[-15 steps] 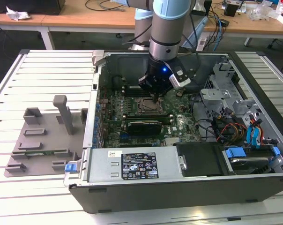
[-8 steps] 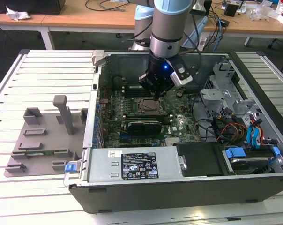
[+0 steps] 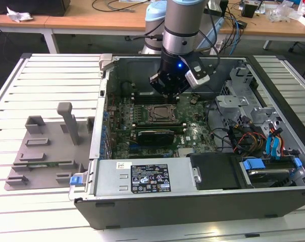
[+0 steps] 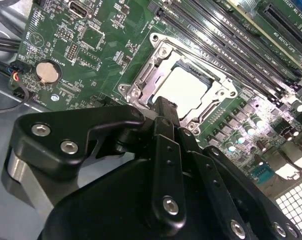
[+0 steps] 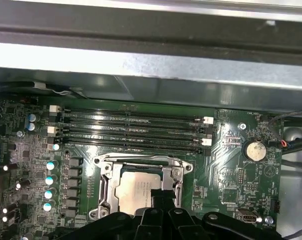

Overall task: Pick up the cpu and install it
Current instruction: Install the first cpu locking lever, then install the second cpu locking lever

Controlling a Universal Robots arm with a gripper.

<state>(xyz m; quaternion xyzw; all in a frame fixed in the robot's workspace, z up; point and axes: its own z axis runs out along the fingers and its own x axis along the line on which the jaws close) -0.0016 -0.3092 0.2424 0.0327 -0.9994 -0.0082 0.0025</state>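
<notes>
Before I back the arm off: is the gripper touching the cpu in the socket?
Cannot tell. In both wrist views the gripper overlaps the edge of the cpu lying in the socket, hiding any contact or gap there.

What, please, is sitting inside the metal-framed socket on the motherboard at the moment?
The cpu lies flat inside the socket, its pale silver top showing in both wrist views. The gripper covers one edge of it, and whatever lies beneath the chip is hidden.
</notes>
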